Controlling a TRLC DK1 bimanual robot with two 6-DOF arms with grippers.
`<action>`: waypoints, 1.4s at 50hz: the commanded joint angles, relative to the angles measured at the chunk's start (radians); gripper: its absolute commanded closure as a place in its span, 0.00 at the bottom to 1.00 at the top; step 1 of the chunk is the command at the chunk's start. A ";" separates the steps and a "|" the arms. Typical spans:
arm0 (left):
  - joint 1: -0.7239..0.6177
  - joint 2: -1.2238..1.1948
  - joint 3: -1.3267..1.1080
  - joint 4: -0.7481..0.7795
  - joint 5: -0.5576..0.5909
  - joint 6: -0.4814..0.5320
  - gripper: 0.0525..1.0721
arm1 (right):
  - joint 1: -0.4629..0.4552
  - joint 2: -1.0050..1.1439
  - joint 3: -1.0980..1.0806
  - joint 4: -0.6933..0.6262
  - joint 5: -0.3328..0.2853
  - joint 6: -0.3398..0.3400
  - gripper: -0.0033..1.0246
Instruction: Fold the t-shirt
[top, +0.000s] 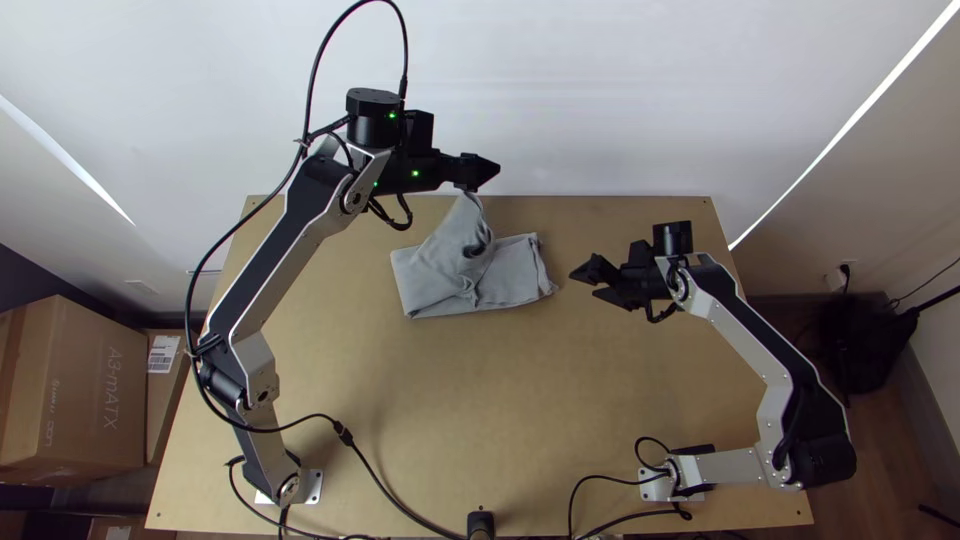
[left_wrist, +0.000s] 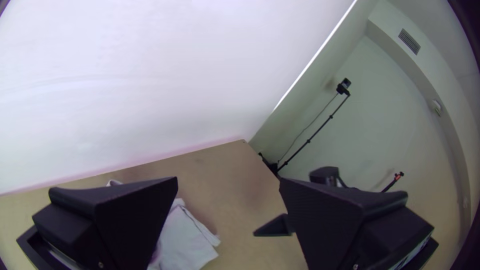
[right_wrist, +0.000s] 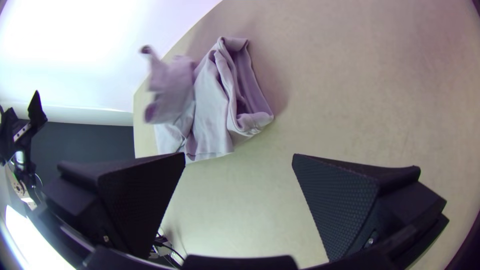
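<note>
The grey t-shirt lies in a rough, folded band toward the far side of the wooden tabletop, its layers uneven. Part of it stands up in a peak, with a dark opening in the raised cloth.

The left end effector is above the tabletop's far edge, near that peak. Its wide black fingers stand well apart with nothing between them, and the right wrist view shows the raised cloth apart from it.

The right end effector is above the tabletop beside the t-shirt, on the right arm's side, without touching it. It is wide open too, and has hold of nothing.

Behind the tabletop is a white wall; cardboard boxes stand beyond its left side.
</note>
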 joint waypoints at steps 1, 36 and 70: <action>-0.024 0.021 -0.009 -0.028 0.010 -0.017 0.05 | 0.008 0.042 0.037 0.009 0.003 -0.017 0.04; 0.212 -0.020 -0.067 -0.117 -0.191 0.194 0.05 | 0.177 0.326 0.510 -0.139 0.031 -0.035 0.04; 0.414 -0.281 -0.187 -0.204 -0.208 0.218 0.05 | 0.332 0.749 0.823 0.027 0.049 -0.001 0.22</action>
